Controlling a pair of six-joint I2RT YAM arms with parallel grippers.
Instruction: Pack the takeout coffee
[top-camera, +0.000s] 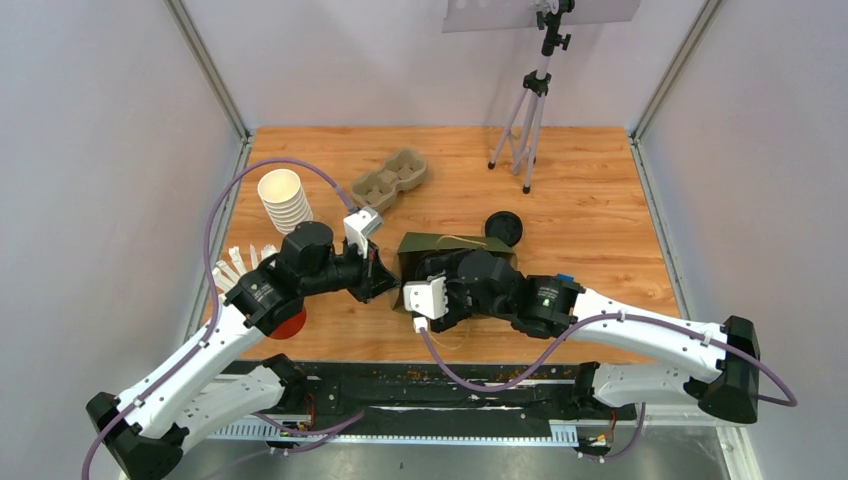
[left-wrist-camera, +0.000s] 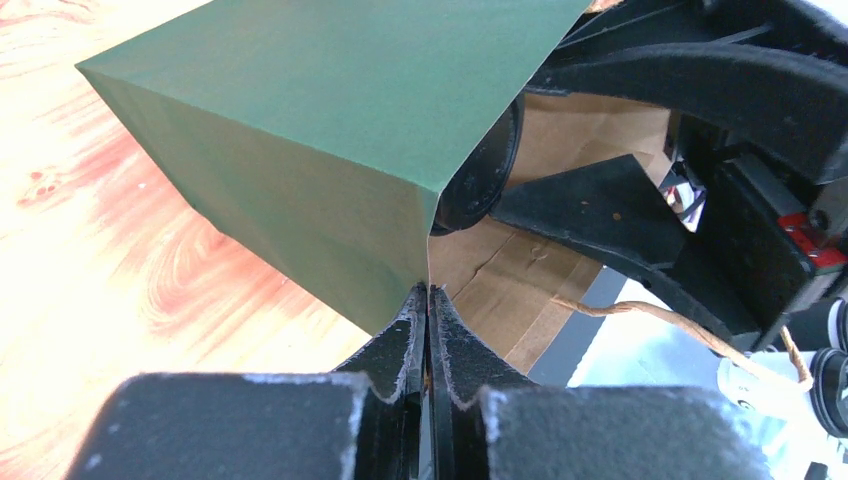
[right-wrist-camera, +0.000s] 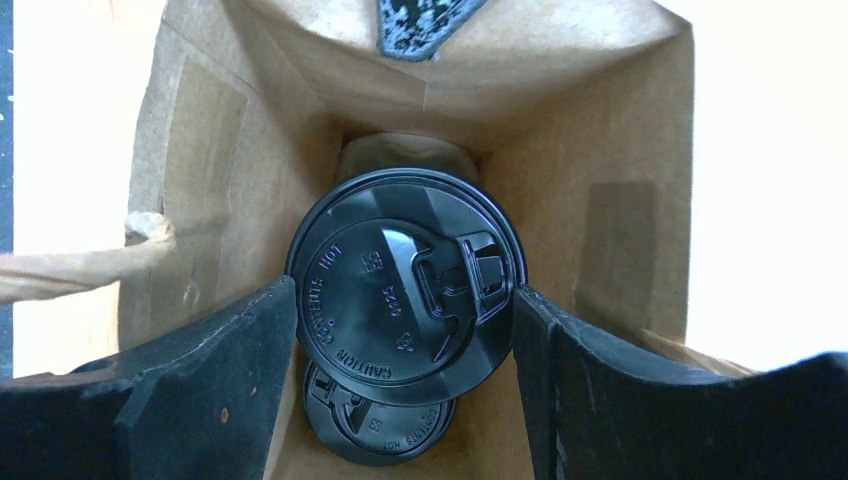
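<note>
A dark green paper bag (top-camera: 462, 244) stands upright mid-table, its mouth upward. My left gripper (left-wrist-camera: 428, 292) is shut on the edge of the bag (left-wrist-camera: 300, 120) at its mouth. My right gripper (right-wrist-camera: 405, 292) reaches into the brown inside of the bag (right-wrist-camera: 620, 200), its fingers pressed on both sides of a black-lidded coffee cup (right-wrist-camera: 400, 270). A second black-lidded cup (right-wrist-camera: 385, 425) lies just beneath it, deeper in the bag. Both cups' sides are hidden, so I cannot tell which is which. In the top view the right gripper (top-camera: 440, 280) sits at the bag's mouth.
A loose black lid (top-camera: 503, 228) lies behind the bag. A cardboard cup carrier (top-camera: 390, 180) and a stack of lidless white cups (top-camera: 285, 200) stand at the back left. A red cup (top-camera: 288, 324) hides under the left arm, with white sticks (top-camera: 236, 264) near it. A tripod (top-camera: 528, 110) stands at the back.
</note>
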